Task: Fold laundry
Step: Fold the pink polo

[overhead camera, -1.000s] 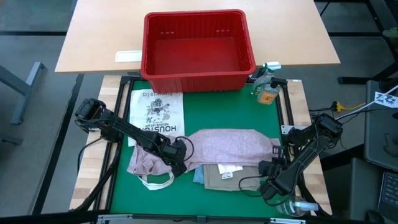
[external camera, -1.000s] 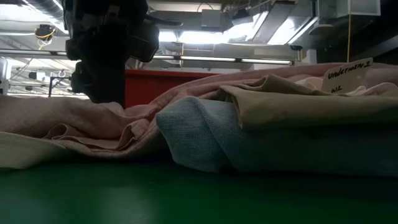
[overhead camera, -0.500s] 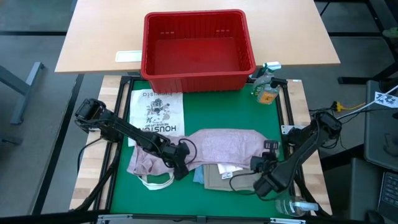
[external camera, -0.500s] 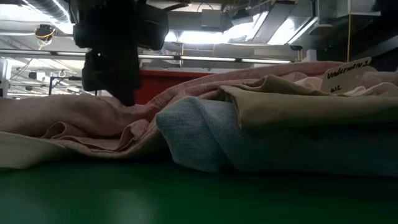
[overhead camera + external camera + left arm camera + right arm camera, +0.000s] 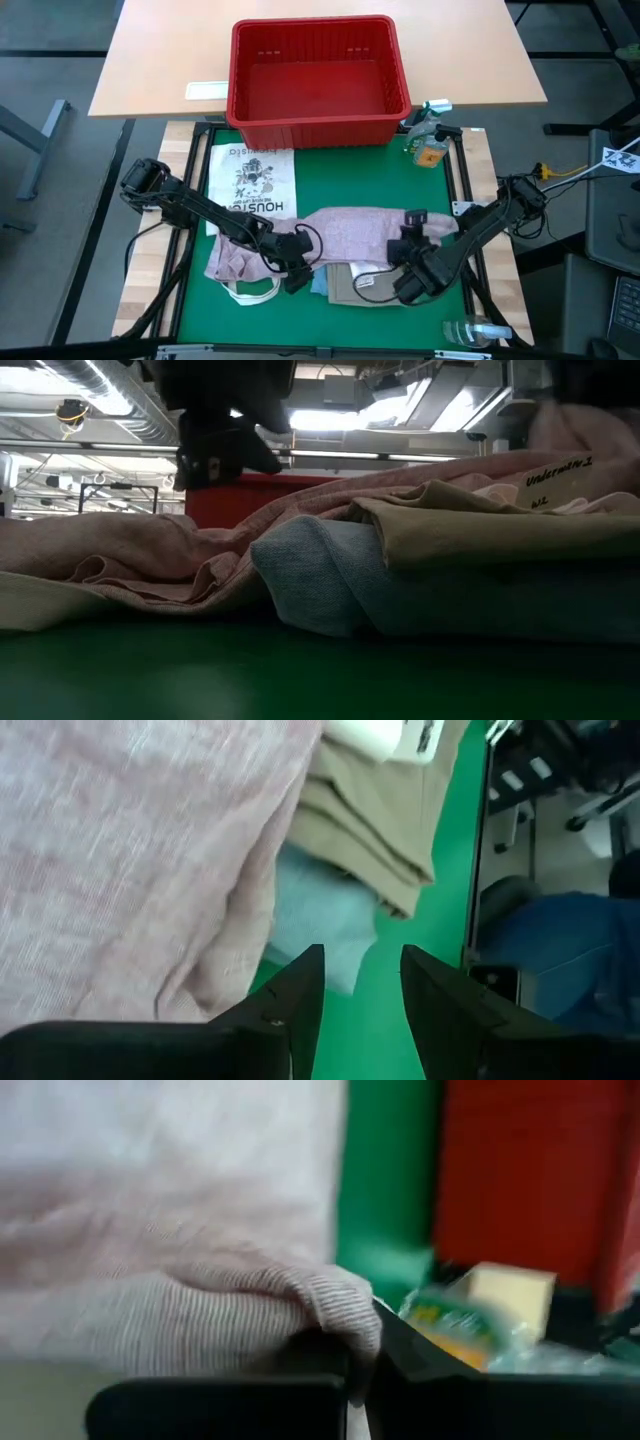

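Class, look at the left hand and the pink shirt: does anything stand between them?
Nothing visible does. The left hand hangs open at the pink shirt's near edge, above bare green mat. The right hand is shut on the shirt's far end, clear of that gap.

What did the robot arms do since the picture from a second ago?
The right gripper, shut on the pink shirt, pulled its edge from the table's right side toward the middle, over the pile. The left gripper, open and holding nothing, slid a little toward the front edge and lifted. The tan cloth, jeans and red basket stayed put.
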`<act>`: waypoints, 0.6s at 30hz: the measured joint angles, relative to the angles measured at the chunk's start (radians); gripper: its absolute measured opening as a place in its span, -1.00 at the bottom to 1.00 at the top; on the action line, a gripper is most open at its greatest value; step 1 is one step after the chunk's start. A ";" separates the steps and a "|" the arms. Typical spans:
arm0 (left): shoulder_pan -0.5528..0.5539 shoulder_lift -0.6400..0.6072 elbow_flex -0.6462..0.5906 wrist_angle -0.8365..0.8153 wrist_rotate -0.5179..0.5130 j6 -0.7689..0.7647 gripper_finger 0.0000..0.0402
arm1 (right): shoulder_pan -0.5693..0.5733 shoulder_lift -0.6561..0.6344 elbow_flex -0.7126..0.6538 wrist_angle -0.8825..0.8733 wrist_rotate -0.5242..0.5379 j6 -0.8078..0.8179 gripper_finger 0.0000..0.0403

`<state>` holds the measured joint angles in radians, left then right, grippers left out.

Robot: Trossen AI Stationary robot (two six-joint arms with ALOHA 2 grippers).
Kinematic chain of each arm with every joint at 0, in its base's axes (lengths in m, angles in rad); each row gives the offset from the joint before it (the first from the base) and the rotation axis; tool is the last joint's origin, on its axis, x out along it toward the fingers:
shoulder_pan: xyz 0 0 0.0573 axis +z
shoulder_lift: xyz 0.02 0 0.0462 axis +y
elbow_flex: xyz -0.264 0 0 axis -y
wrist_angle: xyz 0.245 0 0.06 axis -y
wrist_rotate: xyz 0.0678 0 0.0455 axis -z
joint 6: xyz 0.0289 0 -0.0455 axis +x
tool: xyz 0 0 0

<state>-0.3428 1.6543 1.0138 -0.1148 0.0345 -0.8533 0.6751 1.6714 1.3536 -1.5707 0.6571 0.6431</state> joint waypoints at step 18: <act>-0.064 -0.332 0.001 -0.290 -0.271 -0.066 -0.45 | -0.168 0.000 0.008 0.896 -0.025 -0.751 -0.94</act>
<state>-0.4063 1.3225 1.0145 -0.4045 -0.2369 -0.9197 0.5076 1.6711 1.3616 -0.6746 0.6317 -0.1077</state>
